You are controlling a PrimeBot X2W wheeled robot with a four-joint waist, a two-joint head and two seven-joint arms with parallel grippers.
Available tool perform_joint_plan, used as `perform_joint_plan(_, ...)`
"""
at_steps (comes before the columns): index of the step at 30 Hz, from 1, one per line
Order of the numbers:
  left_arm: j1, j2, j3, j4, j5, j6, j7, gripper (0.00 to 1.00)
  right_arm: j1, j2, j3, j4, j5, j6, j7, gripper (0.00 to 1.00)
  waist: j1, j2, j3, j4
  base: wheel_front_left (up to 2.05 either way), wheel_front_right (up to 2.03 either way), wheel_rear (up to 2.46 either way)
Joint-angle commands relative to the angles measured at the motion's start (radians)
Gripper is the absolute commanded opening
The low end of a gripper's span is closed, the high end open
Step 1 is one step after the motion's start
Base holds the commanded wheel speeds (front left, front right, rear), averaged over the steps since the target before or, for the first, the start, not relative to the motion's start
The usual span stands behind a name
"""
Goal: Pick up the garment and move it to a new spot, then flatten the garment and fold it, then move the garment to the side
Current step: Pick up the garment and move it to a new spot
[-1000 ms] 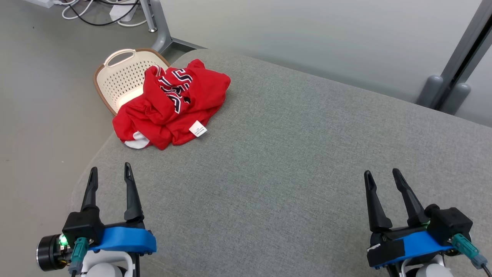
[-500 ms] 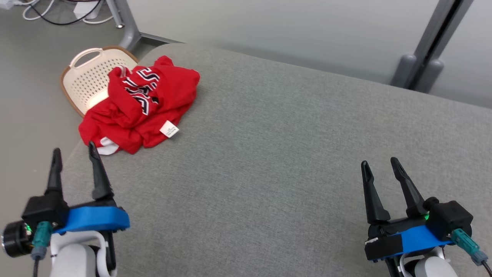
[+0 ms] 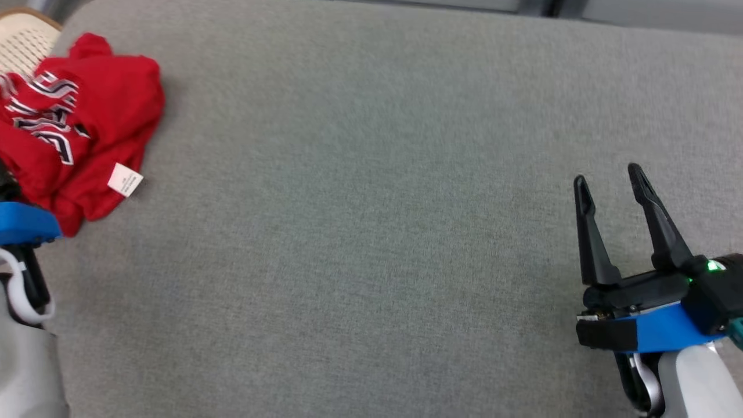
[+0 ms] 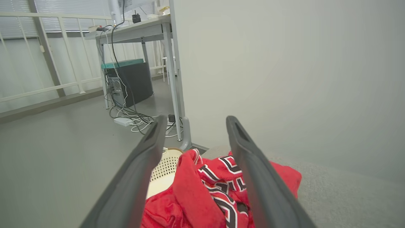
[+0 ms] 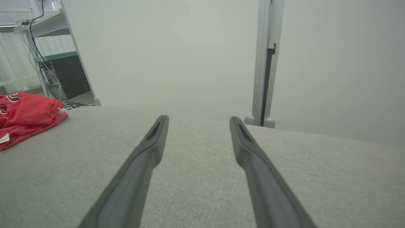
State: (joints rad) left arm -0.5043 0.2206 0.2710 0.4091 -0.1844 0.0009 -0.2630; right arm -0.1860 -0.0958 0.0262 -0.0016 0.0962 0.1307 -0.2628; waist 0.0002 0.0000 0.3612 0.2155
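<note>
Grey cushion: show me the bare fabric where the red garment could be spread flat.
The whole middle of the grey cushion is bare, from the red garment across to the right gripper. Crowded only at the left edge: garment, basket.

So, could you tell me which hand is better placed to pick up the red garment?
The left hand: it is open, with the crumpled red garment right in front of it. The right hand is open too, but across the grey cushion, far from it.

The garment (image 3: 110, 98) is red with black-and-white lettering, the cushion (image 3: 371, 232) grey, the perforated basket (image 3: 20, 43) cream with a brown rim.
</note>
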Motion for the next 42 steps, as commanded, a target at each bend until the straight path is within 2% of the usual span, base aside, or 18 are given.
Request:
perform_joint_plan(1,-0.041,0.03,0.021,0.034,-0.007,-0.008,-0.002,1.0,-0.014,-0.011,0.0,-0.024,-0.01,0.0,-0.003,1.0,-0.0002,0.0,0.03,-0.012,0.0,0.0,0.0)
perform_joint_plan(5,-0.128,0.087,0.061,0.158,-0.018,-0.024,-0.001,1.0,-0.026,-0.032,-0.013,-0.085,-0.019,0.0,-0.003,1.0,-0.0002,0.0,0.093,-0.04,0.0,0.0,0.0)
perform_joint_plan(11,-0.229,0.148,0.05,0.372,-0.02,-0.055,0.008,1.0,-0.027,-0.055,-0.032,-0.142,-0.015,0.0,-0.003,1.0,-0.0002,0.0,0.154,-0.057,0.0,0.0,0.0)
perform_joint_plan(17,-0.324,0.184,0.018,0.57,-0.033,-0.089,0.134,1.0,-0.022,-0.06,-0.035,-0.17,-0.019,0.0,-0.003,1.0,-0.0002,0.0,0.184,-0.063,0.0,0.0,0.0)
perform_joint_plan(23,-0.393,0.192,-0.014,0.681,-0.074,-0.126,0.247,1.0,-0.022,-0.06,-0.034,-0.172,-0.022,0.0,-0.003,1.0,-0.0002,0.0,0.19,-0.065,0.0,0.0,0.0)
perform_joint_plan(24,-0.4,0.185,-0.023,0.689,-0.079,-0.128,0.258,0.93,-0.023,-0.059,-0.034,-0.172,-0.022,0.0,-0.003,1.0,-0.0002,0.0,0.189,-0.066,0.0,0.0,0.0)
perform_joint_plan(25,-0.406,0.182,-0.031,0.69,-0.085,-0.13,0.253,0.18,-0.023,-0.058,-0.036,-0.171,-0.022,0.0,-0.003,1.0,-0.0002,0.0,0.188,-0.064,0.0,0.0,0.0)
perform_joint_plan(26,-0.409,0.18,-0.046,0.693,-0.084,-0.132,0.25,0.0,-0.023,-0.057,-0.034,-0.169,-0.02,0.0,-0.003,1.0,-0.0002,0.0,0.184,-0.064,0.0,0.0,0.0)
perform_joint_plan(35,-0.427,0.213,-0.119,0.668,-0.078,-0.131,0.098,0.0,-0.008,-0.031,-0.019,-0.152,-0.008,0.0,-0.003,1.0,-0.0002,0.0,0.11,-0.076,0.0,0.0,0.0)
perform_joint_plan(42,-0.48,0.246,-0.216,0.552,-0.066,-0.131,0.03,0.0,0.004,0.003,-0.009,-0.13,0.013,0.0,-0.003,1.0,-0.0002,0.0,0.037,-0.102,0.0,0.0,0.0)
